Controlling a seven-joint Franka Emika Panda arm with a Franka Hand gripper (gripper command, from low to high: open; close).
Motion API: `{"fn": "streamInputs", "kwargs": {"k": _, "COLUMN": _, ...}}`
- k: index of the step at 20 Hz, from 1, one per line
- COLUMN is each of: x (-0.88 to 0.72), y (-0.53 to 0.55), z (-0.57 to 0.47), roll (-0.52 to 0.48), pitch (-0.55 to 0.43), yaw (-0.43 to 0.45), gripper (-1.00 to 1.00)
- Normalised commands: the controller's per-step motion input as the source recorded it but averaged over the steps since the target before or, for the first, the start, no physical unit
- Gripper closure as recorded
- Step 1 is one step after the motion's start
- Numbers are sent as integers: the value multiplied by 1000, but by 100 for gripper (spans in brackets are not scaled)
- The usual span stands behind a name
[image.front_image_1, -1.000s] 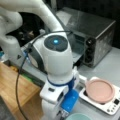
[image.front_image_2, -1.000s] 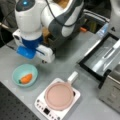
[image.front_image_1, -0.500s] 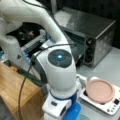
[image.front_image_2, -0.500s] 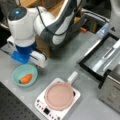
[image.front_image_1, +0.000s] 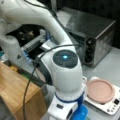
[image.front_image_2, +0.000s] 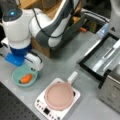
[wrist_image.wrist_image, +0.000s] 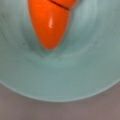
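An orange carrot (wrist_image.wrist_image: 50, 22) lies in a shallow teal bowl (wrist_image.wrist_image: 75, 75), and both fill the wrist view from close above. In a front view the bowl (image.front_image_2: 15, 80) with the carrot (image.front_image_2: 26, 78) sits at the left on the grey table. The gripper (image.front_image_2: 24, 70) hangs right over the bowl's far rim, under the white wrist and its blue mount (image.front_image_2: 14, 60). Its fingers show in a front view. In a front view the wrist (image.front_image_1: 65, 75) blocks the bowl from sight.
A pink pan (image.front_image_2: 60, 95) with a white handle rests on a white hob (image.front_image_2: 41, 105), just right of the bowl; both also show, pan (image.front_image_1: 100, 90) on hob (image.front_image_1: 112, 106). A black tray (image.front_image_2: 86, 58), a metal oven (image.front_image_1: 95, 37) and a wooden box (image.front_image_1: 17, 92) stand around.
The arm has shifted toward the left in a front view and sunk lower, so the wrist now sits right over the bowl with the carrot.
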Motion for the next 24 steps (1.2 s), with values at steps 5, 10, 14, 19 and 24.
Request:
{"fn": "streamInputs", "kwargs": {"k": 5, "x": 657, "y": -80, "z": 48, "roll": 171, "pitch": 262, "yaw": -42, "gripper": -100}}
{"fn": "streamInputs", "kwargs": {"k": 10, "x": 704, "y": -57, "z": -47, "roll": 182, "pitch": 221, "yaw": -34, "gripper": -100}}
{"fn": "streamInputs", "kwargs": {"k": 14, "x": 571, "y": 1, "z": 15, "roll": 147, "pitch": 201, "yaw": -81, "gripper": -100}}
{"fn": "streamInputs", "kwargs": {"k": 19, "x": 364, "y": -13, "z": 105, "roll": 123, "pitch": 200, "yaw": -106, "gripper": -100}}
{"fn": "streamInputs", "kwargs": {"k": 24, "x": 171, "y": -112, "z": 229, "roll": 118, "pitch": 236, "yaw": -110, "gripper": -100}}
